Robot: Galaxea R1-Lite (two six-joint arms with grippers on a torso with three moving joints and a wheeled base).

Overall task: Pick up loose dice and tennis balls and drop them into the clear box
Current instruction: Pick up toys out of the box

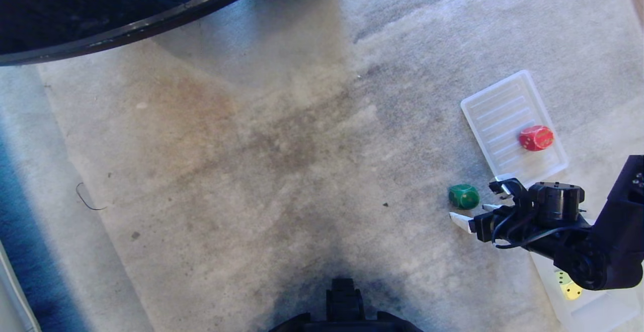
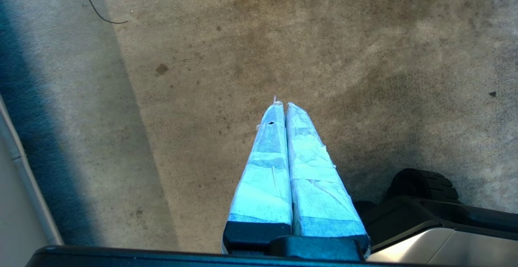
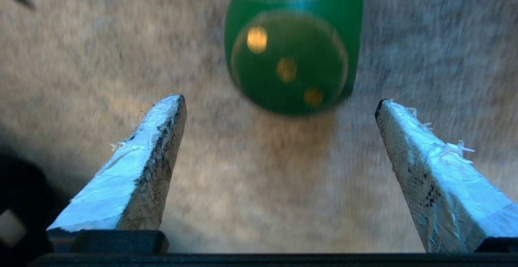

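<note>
Your right gripper [image 3: 279,97] gapes wide, empty, just short of the green die [image 1: 463,196]. Red die [image 1: 536,138] sits on the ribbed tray [image 1: 495,110]; both remain. Your left gripper [image 2: 282,105] is parked, clenched on nothing.

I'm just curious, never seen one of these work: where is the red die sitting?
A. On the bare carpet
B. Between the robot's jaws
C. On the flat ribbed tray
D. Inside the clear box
C: the red die rests on the flat ribbed tray, apart from the right gripper.

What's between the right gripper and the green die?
Only bare carpet: the right wrist view shows the open right gripper just short of the green die, nothing in the gap.
</note>
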